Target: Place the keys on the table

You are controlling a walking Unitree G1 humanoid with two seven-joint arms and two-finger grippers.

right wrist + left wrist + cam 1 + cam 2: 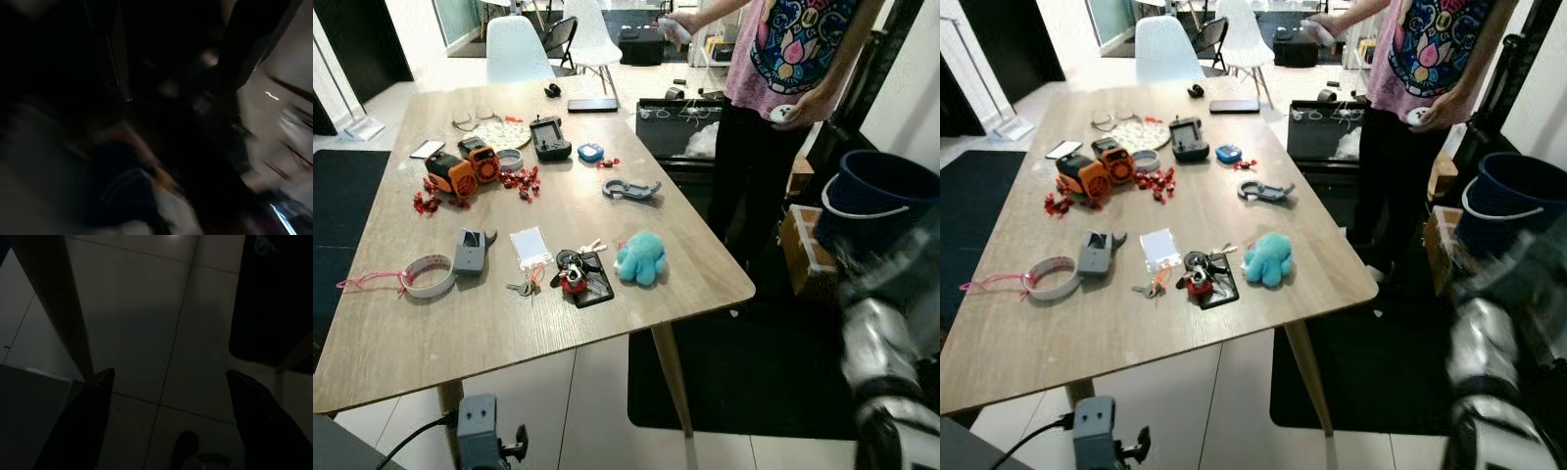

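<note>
A bunch of keys [576, 274] with a black fob and a red tag lies on the wooden table [636, 225] near its front edge, beside a teal plush octopus [639, 258]. A smaller set of keys [526, 286] lies just left of it. My left arm [480, 429] hangs low below the table's front edge. In the dim left wrist view my left gripper [166, 421] is open over the tiled floor and holds nothing. My right arm [891, 372] shows blurred at the right, away from the table. The right wrist view is dark and smeared.
The table also holds an orange device [460, 171], red clips [522, 183], a white card [530, 244], a tape roll [429, 276], a grey carabiner [629, 189] and a phone [592, 105]. A person [783, 59] stands at the table's right side. A blue bucket [876, 201] stands at the right.
</note>
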